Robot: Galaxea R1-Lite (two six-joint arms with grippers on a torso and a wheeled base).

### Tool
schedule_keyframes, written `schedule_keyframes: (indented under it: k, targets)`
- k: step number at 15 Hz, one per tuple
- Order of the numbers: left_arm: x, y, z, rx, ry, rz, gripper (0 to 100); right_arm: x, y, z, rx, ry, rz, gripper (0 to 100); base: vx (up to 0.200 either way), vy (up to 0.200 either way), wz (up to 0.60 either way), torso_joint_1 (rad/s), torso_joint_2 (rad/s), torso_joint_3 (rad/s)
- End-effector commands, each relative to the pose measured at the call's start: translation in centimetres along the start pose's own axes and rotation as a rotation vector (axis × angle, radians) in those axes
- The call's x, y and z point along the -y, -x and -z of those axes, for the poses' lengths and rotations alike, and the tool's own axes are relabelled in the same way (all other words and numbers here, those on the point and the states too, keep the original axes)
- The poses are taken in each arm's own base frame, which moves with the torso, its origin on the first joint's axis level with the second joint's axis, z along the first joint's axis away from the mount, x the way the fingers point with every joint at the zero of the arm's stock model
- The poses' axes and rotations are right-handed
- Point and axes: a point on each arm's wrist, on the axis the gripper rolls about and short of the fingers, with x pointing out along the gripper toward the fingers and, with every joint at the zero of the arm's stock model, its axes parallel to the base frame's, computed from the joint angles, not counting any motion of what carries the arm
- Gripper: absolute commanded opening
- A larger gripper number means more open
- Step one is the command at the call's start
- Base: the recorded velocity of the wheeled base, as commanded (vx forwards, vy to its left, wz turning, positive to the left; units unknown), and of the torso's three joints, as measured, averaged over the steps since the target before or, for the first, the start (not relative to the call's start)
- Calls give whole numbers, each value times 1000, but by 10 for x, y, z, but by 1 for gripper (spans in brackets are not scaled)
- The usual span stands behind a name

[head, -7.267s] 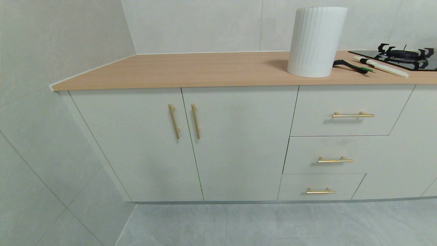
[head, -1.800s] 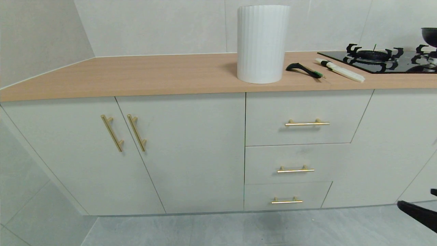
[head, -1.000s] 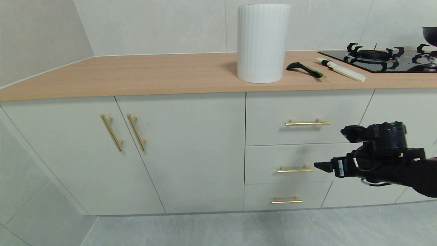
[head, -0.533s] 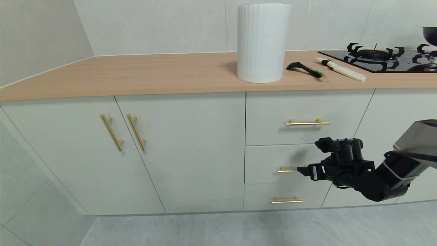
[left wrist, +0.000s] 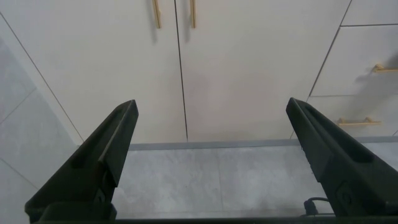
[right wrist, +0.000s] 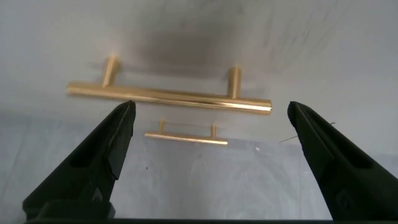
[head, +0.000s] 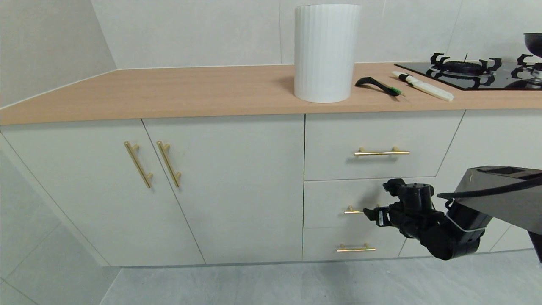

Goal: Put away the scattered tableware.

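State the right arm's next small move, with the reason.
Probably ease the right gripper forward onto the middle drawer handle: its jaws are open, facing the bar but not yet around it, and the drawer is shut.

We face a run of pale grey kitchen cabinets under a wood-grain countertop [head: 190, 93]. Large grey tiles cover the back wall [head: 211, 34] and the side wall [head: 46, 42], which meet at the countertop's far left corner. Below the countertop's front edge, on the left, a pair of doors [head: 237, 186] carries two upright brass handles [head: 137, 164] set side by side. To their right we see a stack of three drawers [head: 338, 135], each with a horizontal brass bar handle [head: 381, 152]. A black glass hob [head: 465, 80] with dark grates is set into the countertop's right end. A thin metal plinth strip [head: 190, 265] meets the grey tiled floor [head: 254, 284]. The light is soft and even.
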Motion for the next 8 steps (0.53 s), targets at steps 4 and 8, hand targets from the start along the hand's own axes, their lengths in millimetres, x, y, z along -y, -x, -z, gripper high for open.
schedule_keyframes:
  k: [4, 8]
  targets:
    - [0, 0, 0, -1, 0, 0, 100, -1, -19, 7, 33, -11, 42, 100, 0, 0, 0, 0, 0, 0]
    - [0, 0, 0, -1, 0, 0, 100, -1, -24, 15, 12, -6, 55, 100, 0, 0, 0, 0, 0, 0]
